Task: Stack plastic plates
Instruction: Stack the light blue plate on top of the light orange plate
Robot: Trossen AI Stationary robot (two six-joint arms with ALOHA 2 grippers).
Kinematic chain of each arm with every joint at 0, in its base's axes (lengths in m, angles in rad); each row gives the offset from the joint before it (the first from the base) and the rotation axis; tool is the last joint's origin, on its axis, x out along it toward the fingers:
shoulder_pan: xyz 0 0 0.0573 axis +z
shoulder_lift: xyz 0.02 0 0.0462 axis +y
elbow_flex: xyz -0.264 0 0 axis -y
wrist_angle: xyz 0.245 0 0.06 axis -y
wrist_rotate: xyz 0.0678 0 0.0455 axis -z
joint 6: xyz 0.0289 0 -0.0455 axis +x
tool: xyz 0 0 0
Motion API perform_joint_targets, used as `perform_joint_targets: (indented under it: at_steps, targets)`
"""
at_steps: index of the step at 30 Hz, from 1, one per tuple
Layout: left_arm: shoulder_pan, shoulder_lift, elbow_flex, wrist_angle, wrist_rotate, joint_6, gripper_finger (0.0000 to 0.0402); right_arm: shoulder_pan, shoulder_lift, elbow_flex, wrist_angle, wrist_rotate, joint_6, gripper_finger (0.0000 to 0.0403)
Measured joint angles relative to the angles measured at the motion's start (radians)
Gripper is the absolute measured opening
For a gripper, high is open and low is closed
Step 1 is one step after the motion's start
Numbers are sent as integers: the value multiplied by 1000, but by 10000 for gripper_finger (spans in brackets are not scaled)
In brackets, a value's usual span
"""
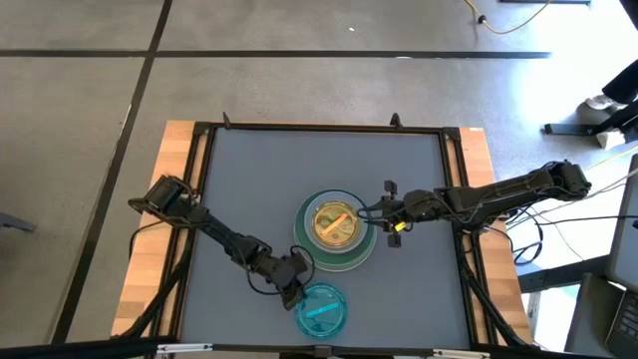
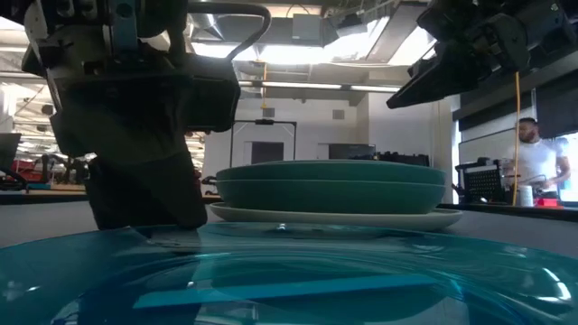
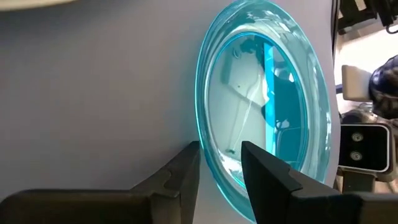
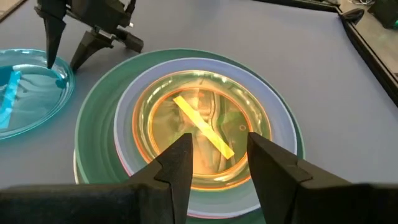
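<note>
A small translucent blue plate point(image 1: 323, 310) point(image 3: 267, 106) lies flat on the grey table near its near edge, a blue strip inside it. A stack of plates point(image 1: 337, 231) point(image 4: 186, 134) stands at the table's middle. It has a cream plate point(image 2: 334, 216) at the bottom, green ones above, then a lavender one. A translucent orange plate point(image 4: 202, 124) with a yellow strip is on top. My left gripper point(image 1: 294, 289) point(image 3: 221, 169) is open and low at the blue plate's far-left rim. My right gripper point(image 1: 383, 219) point(image 4: 217, 165) is open, raised at the stack's right side, and holds nothing. My left gripper comes from the table's left, slanting down. One finger point(image 3: 264, 174) stands inside the blue plate's rim point(image 3: 219, 163) and one finger point(image 3: 183, 177) outside it. Whether either finger touches the rim, I cannot tell. The plate lies flat on the table.
Bare grey surface point(image 1: 259, 175) stretches on the far and left parts of the table, inside a black frame point(image 1: 319, 128) and wooden side boards. A person point(image 2: 535, 162) stands in the room behind, off the table.
</note>
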Motion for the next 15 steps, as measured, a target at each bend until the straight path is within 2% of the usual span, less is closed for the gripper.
perform_joint_targets:
  at_steps: [5,13,15]
  targets:
    - [6,17,1,32,6,38,97,0,0,0,-1,0,0,145]
    - [5,19,1,33,-7,91,15,0,0,0,-1,19,-1,145]
    - [5,20,1,36,-22,97,5,0,0,0,-1,20,-1,145]
